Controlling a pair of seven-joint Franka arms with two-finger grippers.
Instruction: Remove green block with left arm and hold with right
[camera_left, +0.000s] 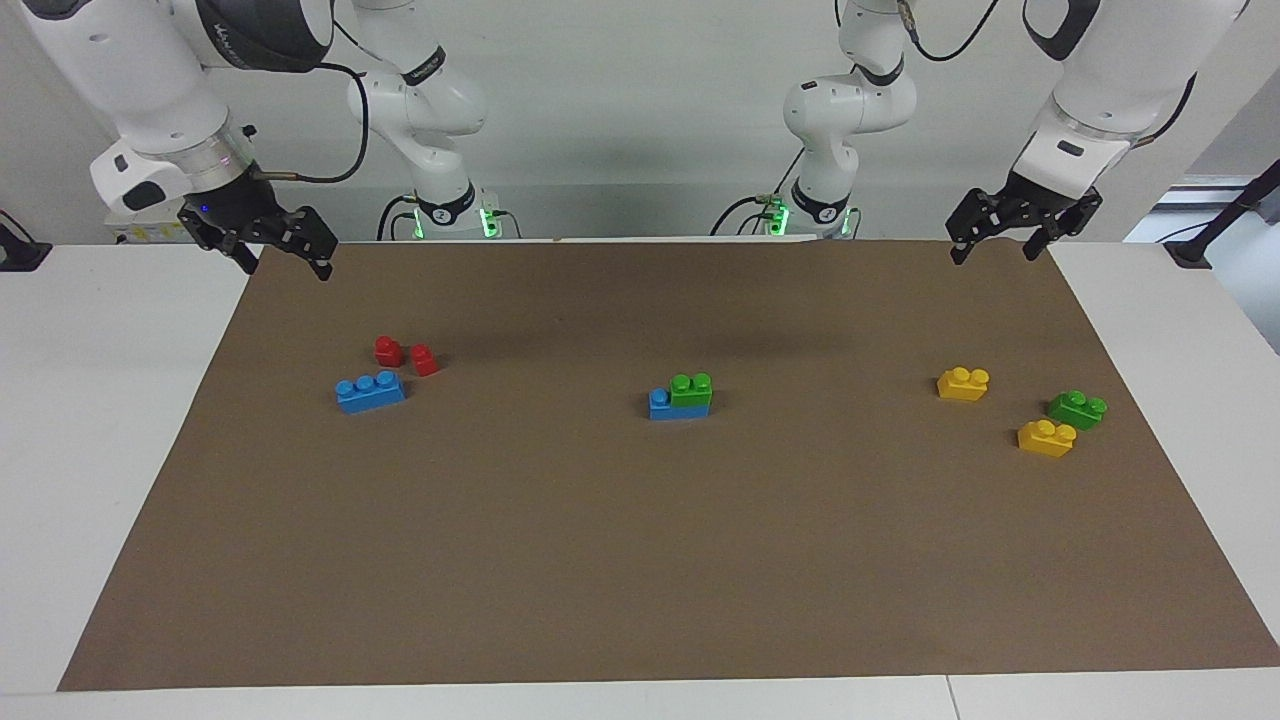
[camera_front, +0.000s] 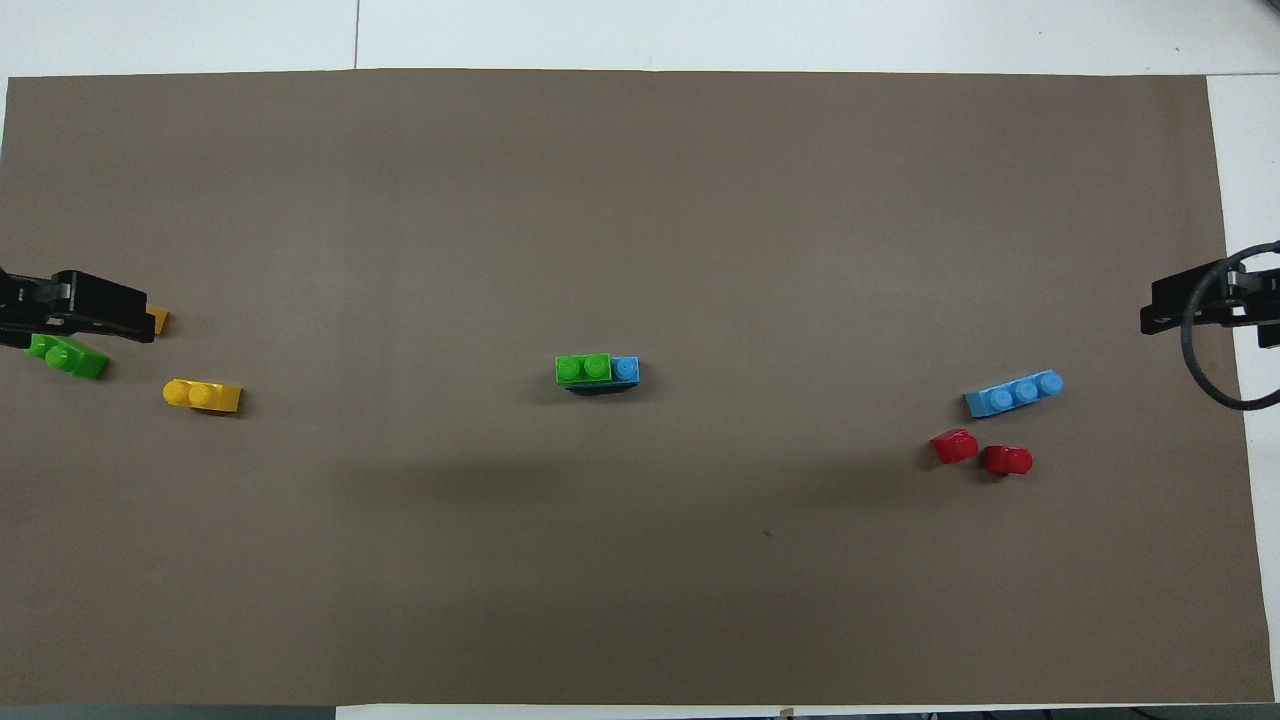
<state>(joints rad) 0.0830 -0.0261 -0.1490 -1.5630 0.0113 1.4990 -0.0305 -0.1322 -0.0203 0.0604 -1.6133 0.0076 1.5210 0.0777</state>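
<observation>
- Facing view: both arms wait up near their bases. The left gripper (camera_left: 993, 250) hangs spread and empty near the middle of the mat edge at its own end, and the right gripper (camera_left: 284, 258) is just as wide and empty near the middle of the other edge.
- The green block (camera_left: 691, 389) sits mid-mat, stacked on a blue brick (camera_left: 661, 404) with one blue stud left showing.
- I'd say the right gripper should pin the blue base first, then the left pinches the green's sides and pulls straight up.
- Nothing blocks the middle. A loose green brick (camera_left: 1077, 409) lies by two yellow bricks (camera_left: 1046, 438) at the left arm's end, so don't grab that one.
- A spare blue brick (camera_left: 370, 390) and red pieces (camera_left: 406, 355) sit well apart.
</observation>
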